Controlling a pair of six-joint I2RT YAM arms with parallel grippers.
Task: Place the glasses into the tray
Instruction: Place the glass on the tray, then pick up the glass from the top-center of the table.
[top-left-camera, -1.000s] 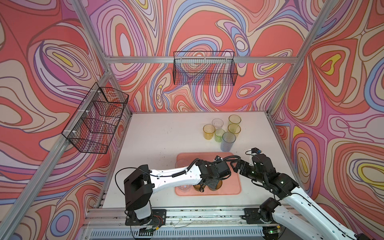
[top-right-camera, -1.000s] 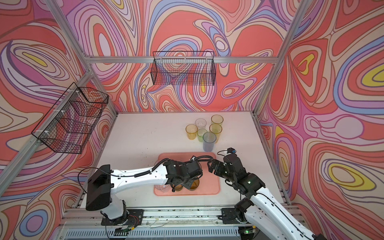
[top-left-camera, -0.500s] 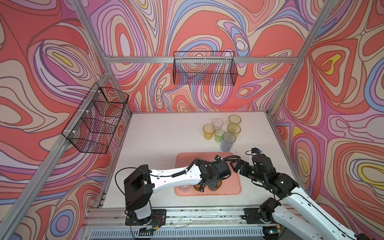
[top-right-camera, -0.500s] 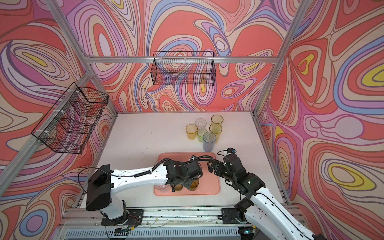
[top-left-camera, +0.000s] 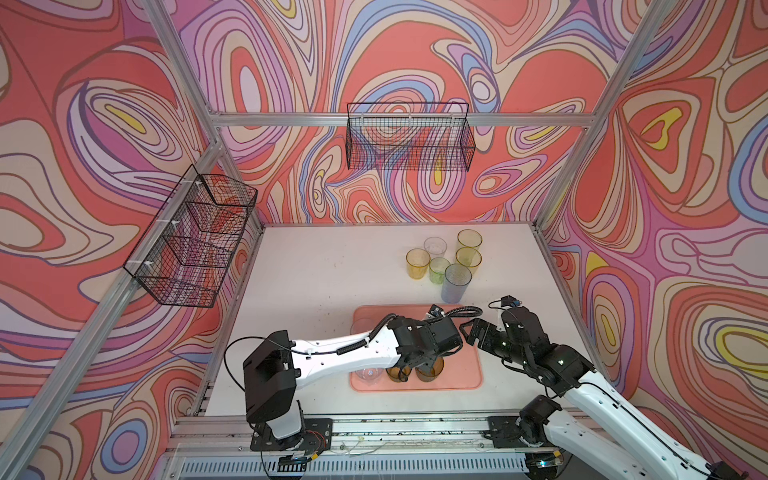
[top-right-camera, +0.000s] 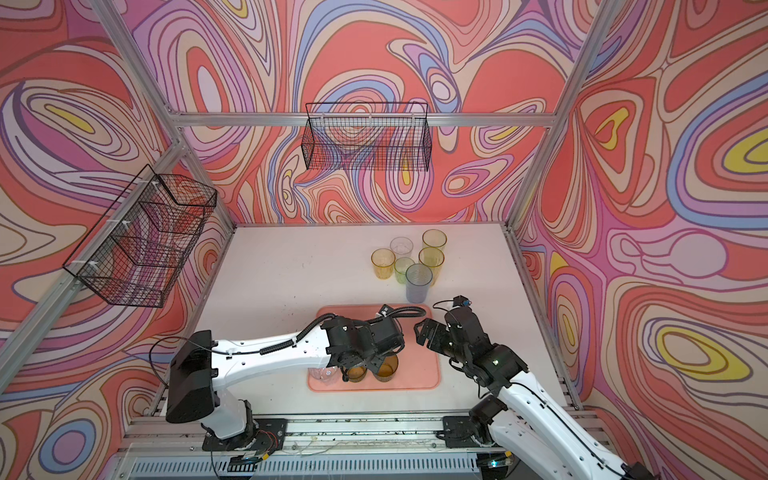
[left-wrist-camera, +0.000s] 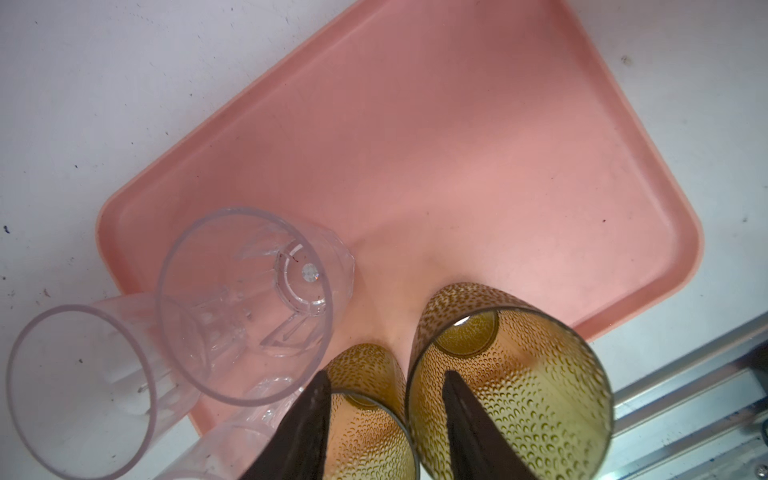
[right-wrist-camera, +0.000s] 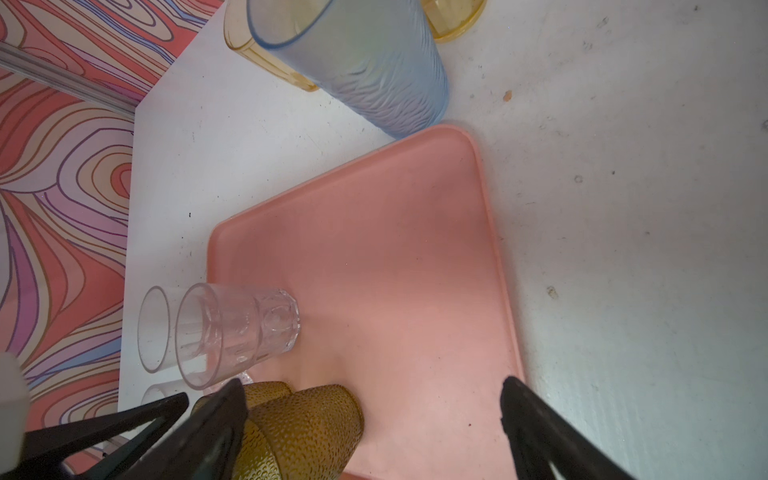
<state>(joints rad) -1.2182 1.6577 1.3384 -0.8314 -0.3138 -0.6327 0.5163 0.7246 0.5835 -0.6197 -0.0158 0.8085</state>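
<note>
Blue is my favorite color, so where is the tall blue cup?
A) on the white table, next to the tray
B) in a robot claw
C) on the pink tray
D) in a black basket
A: the tall blue cup stands upright on the white table, just outside the far edge of the pink tray.

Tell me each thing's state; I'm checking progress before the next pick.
tray: flat on the table, partly filled.
olive-brown glasses: two, upright on the tray.
clear glass: upright on the tray.
other clear glasses: upright at the tray's edge.
six-glass cluster: upright on the table, off the tray.
left gripper: open around an olive-brown glass's rim.
right gripper: open, empty.
</note>
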